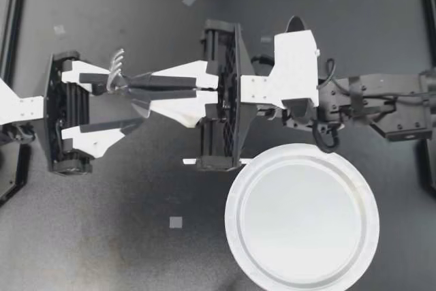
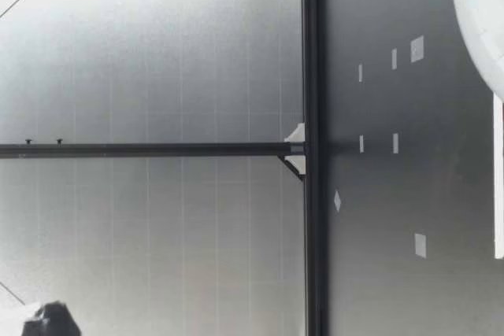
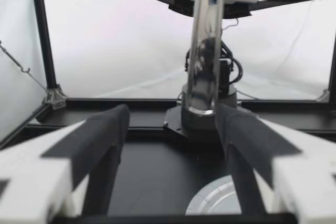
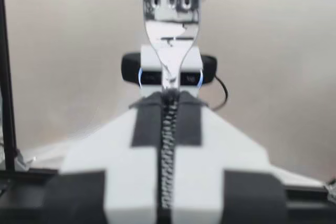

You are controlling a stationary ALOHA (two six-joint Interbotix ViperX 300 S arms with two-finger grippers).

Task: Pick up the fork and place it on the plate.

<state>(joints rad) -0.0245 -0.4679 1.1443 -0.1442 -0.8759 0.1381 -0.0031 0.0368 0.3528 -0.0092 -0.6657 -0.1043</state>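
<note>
- My right gripper (image 1: 133, 88) is squeezed tight on the shiny silver metal fork (image 1: 116, 66). It holds the fork up in the air, over the left side of the table and well away from the plate.
- In the right wrist view, the gripper's (image 4: 167, 98) two white fingers press together. Their dark pads have little zigzag ridges. The fork (image 4: 170, 24) sticks out past them, with its smooth, mirror-like prongs at the far end.
- My left gripper (image 1: 126, 103) is wide apart and holds nothing. Its fingers are white plastic with soft-looking black pads.
- In the left wrist view, the fork (image 3: 206, 51) hangs between the left gripper's (image 3: 172, 116) fingers, very near one of them. I cannot tell if they touch.
- The round white plate (image 1: 233, 219) lies flat on the dark, dull table (image 1: 102, 236). It has a raised rim and a smooth middle.
- Small pale square stickers (image 1: 176, 222) dot the table.
</note>
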